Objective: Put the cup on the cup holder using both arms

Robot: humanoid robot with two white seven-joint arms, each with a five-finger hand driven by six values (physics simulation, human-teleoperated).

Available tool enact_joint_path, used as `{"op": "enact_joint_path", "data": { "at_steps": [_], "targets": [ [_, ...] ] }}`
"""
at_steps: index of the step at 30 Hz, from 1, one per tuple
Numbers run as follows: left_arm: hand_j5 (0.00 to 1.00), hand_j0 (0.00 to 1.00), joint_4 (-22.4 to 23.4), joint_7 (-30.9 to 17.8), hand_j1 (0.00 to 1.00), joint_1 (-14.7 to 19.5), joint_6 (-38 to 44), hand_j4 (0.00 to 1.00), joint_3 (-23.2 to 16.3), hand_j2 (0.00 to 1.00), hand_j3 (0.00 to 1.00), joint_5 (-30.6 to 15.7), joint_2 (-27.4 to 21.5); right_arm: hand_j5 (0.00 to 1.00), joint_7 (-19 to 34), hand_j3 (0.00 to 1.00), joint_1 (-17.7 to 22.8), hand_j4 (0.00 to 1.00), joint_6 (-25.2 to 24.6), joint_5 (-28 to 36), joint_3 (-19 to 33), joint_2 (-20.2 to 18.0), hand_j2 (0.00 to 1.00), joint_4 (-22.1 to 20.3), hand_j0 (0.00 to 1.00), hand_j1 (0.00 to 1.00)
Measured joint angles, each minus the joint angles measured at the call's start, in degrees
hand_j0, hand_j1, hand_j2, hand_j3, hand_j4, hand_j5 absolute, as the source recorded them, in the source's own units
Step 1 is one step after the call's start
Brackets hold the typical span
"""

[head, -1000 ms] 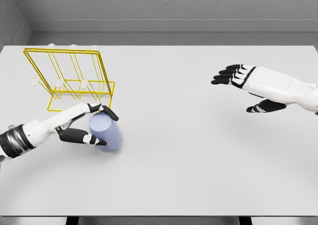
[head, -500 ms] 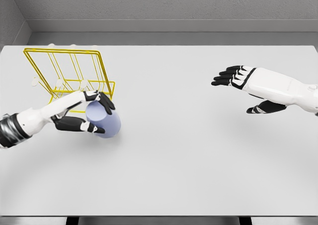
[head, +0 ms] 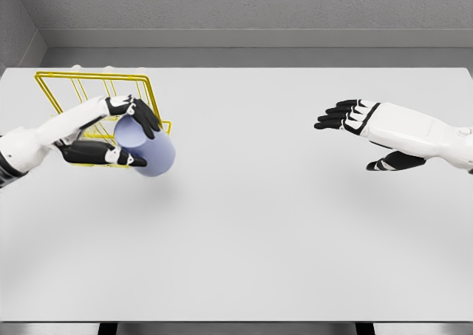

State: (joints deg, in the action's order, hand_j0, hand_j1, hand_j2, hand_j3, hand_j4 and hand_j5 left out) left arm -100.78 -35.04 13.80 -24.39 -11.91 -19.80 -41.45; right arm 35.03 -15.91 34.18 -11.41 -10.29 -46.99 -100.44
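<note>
With the left hand (head: 122, 132) wrapped around the lilac cup (head: 145, 148), it hangs tilted just in front of the yellow cup holder (head: 92, 91), seemingly angled for a peg. Well away from the holder, the right hand (head: 360, 120) hovers spread and empty.

Left hand (head: 122, 132) gripping lilac cup (head: 145, 148) by yellow wire rack (head: 92, 91), right hand (head: 362, 124) open w/ fingers spread

One cup (head: 148, 149), one cup holder (head: 87, 85), two robot hands (head: 118, 132) (head: 362, 128).
</note>
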Motion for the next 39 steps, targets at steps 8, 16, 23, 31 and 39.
{"op": "enact_joint_path", "data": {
  "at_steps": [8, 16, 23, 31, 39],
  "targets": [
    [0.40, 0.40, 0.4, 0.0, 0.40, 2.8, 0.9, 0.40, 1.9, 0.40, 0.40, -0.1, -0.1, 1.00, 0.0, 1.00, -0.1, 1.00, 0.0, 0.0, -0.1, 0.0, 1.00, 0.1, 1.00, 1.00],
    [0.40, 0.40, 2.8, 0.0, 0.40, 3.6, 3.4, 0.40, 4.4, 0.40, 0.40, 0.7, -0.1, 1.00, 0.0, 1.00, -0.1, 1.00, -0.1, 0.0, -0.1, -0.2, 1.00, 0.1, 1.00, 1.00],
    [0.40, 0.40, 5.5, 0.0, 0.40, 4.0, 3.9, 0.40, 4.7, 0.40, 0.40, 1.3, -0.1, 1.00, 0.0, 1.00, -0.1, 1.00, -0.1, 0.0, -0.1, -0.3, 1.00, 0.1, 1.00, 1.00],
    [0.40, 0.40, 8.4, 0.0, 0.40, 3.9, 3.5, 0.40, 3.9, 0.40, 0.40, 3.0, 0.4, 1.00, 0.0, 1.00, -0.1, 1.00, -0.1, 0.0, -0.1, -0.3, 1.00, 0.2, 1.00, 1.00],
    [1.00, 1.00, 9.9, 0.0, 1.00, 3.9, 4.3, 1.00, 2.7, 1.00, 1.00, 3.9, 0.9, 1.00, 0.0, 1.00, -0.1, 1.00, -0.1, 0.0, -0.1, -0.3, 1.00, 0.2, 1.00, 1.00]
  ]
}}
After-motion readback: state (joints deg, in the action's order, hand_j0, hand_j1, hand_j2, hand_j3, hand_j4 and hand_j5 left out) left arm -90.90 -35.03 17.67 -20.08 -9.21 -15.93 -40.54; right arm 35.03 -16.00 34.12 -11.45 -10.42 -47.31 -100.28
